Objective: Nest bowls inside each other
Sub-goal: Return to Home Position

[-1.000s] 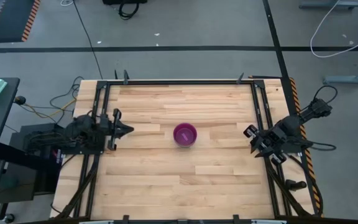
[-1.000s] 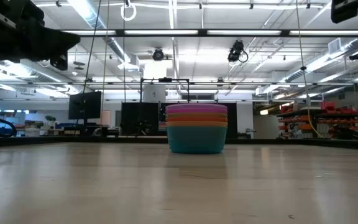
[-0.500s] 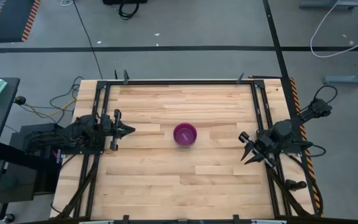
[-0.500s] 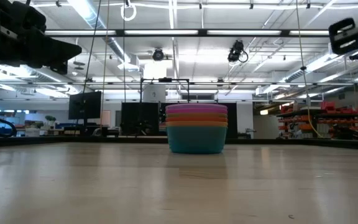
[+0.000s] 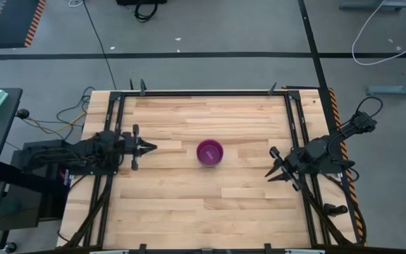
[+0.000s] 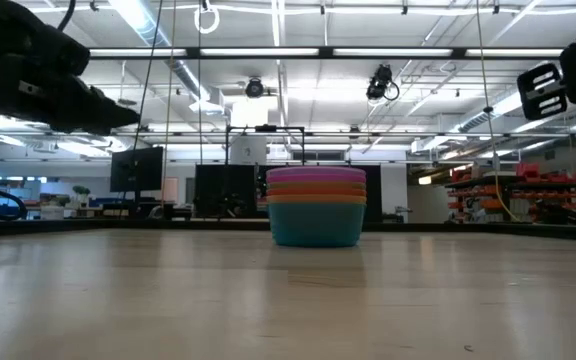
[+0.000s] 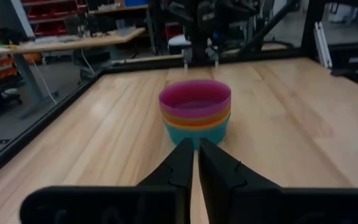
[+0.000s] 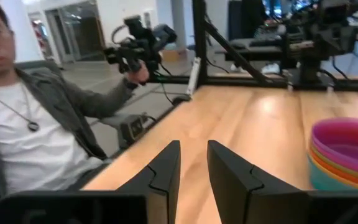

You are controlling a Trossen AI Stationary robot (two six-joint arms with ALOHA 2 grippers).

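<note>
The bowls [image 5: 209,152] stand nested in one stack at the table's middle. A purple-pink bowl is on top, orange rims show under it, and the blue bowl's base rests on the wood [image 6: 316,205] [image 7: 195,115] [image 8: 347,155]. My left gripper [image 5: 152,147] [image 7: 196,152] hovers shut to the left of the stack and points at it. My right gripper [image 5: 271,168] [image 8: 193,152] hovers to the right of the stack, its fingers a narrow gap apart. Neither touches a bowl.
Black frame rails [image 5: 296,134] run along the table's edges. Bare wood lies all around the stack. A person [image 8: 36,124] sits beyond the table edge in the right wrist view, holding a hand controller [image 8: 135,46]. Cables lie on the floor left of the table.
My right gripper has moved toward the table's left, closer to the bowls, has come down and has turned about. My left gripper has crept toward the bowls and dipped a little. The stack has stayed put.
</note>
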